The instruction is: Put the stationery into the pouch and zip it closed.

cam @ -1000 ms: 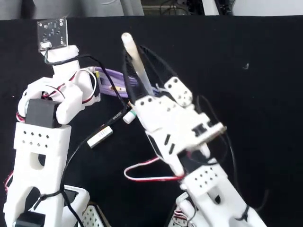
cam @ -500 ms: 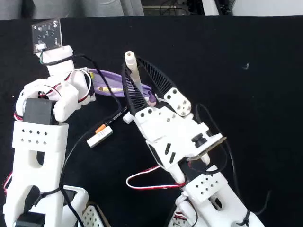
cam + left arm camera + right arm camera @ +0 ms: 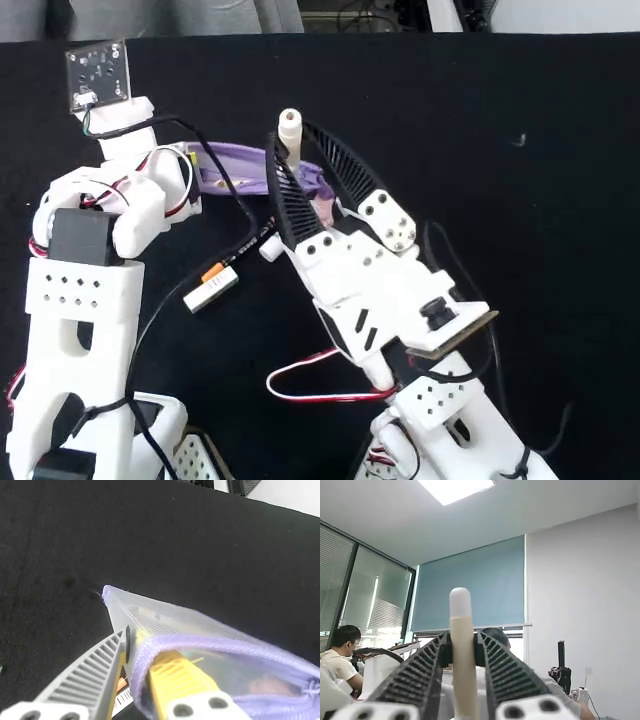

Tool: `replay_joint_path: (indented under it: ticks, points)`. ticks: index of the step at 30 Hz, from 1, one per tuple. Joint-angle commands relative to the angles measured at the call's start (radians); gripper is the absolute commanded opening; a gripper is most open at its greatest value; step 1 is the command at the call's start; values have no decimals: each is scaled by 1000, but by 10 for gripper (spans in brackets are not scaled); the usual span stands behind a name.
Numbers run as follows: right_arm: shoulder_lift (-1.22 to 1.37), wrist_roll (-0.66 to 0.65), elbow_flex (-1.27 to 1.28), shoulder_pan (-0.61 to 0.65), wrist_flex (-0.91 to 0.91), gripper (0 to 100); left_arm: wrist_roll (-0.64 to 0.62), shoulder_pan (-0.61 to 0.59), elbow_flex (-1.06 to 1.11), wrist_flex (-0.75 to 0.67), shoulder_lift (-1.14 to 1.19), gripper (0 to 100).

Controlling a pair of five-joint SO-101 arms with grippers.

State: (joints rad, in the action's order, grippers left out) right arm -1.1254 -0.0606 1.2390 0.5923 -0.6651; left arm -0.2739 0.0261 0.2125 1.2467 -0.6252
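The purple-zipped mesh pouch (image 3: 238,165) is held up above the back left of the black table, and my left gripper (image 3: 194,165) is shut on its end. In the left wrist view the grey and yellow fingers (image 3: 165,677) pinch the pouch (image 3: 200,625) at its purple rim (image 3: 225,652), with stationery showing faintly inside. My right gripper (image 3: 293,142) is shut on a cream pen (image 3: 290,135) that stands nearly upright over the pouch's other end. The right wrist view shows the pen (image 3: 462,635) clamped between the ribbed fingers (image 3: 417,667), its rounded tip above them.
A white marker with an orange band (image 3: 211,288) lies on the table (image 3: 520,200) in front of the pouch. A black pen with a white cap (image 3: 262,243) lies beside my right gripper's base. A red cable (image 3: 300,375) loops near the front.
My right gripper has carried the cream pen to the right and toward the front, now more upright over the pouch. The left arm shifted slightly at first, still holding the pouch.
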Motion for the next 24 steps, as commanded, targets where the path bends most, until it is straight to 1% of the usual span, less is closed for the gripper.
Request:
replay_joint_path:
  ticks: [1, 7, 13, 19, 21, 24]
  points:
    - [-25, 0, -50, 12, -32, 11, 6, -13, -5, -31, -29, 28]
    - [-19, 0, -54, 12, -34, 11, 6, -13, 67, -94, -38, 28]
    - [-4, 2, -56, 15, -34, 11, 6, -8, 68, -84, -38, 28]
    - [156, 0, -127, 11, -38, 11, 2, -4, 71, -84, -38, 28]
    - [220, 0, -140, 11, -77, 11, 2, -7, 71, -84, -38, 28]
    - [309, -2, -153, 11, -195, 11, 3, -12, 73, -84, -38, 28]
